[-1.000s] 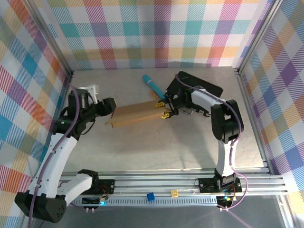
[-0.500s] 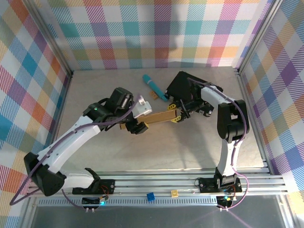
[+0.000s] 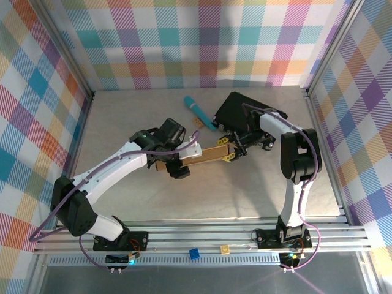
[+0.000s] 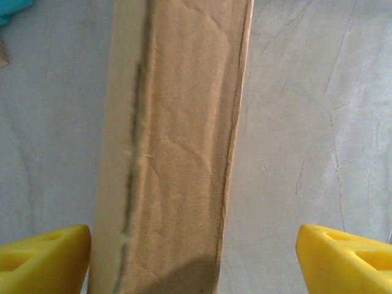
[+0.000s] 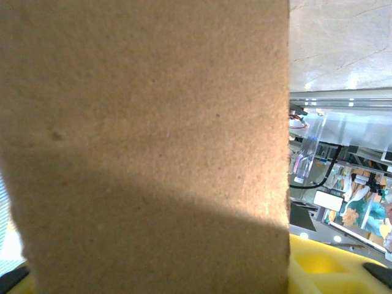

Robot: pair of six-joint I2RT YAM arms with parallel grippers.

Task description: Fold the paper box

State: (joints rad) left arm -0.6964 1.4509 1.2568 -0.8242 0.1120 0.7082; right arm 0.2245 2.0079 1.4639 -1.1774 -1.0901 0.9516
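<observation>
The left gripper (image 3: 182, 166) hangs over the left end of the paper box (image 3: 205, 155), which sits near the middle of the bench (image 3: 245, 196), a little toward its far edge. In the left wrist view the yellow fingers (image 4: 43, 257) stand wide apart. The brown panel runs between them, just beside one finger and well clear of the other. A scored crease runs along the panel.

At the box's right end, the right gripper (image 3: 227, 150) has its fingers clamped on the cardboard. A black case (image 3: 239, 110) lies just behind it.

The fold probably goes best if the left fingers centre on the panel before closing. They would then bend it along the crease while the right hold stays firm and square.
</observation>
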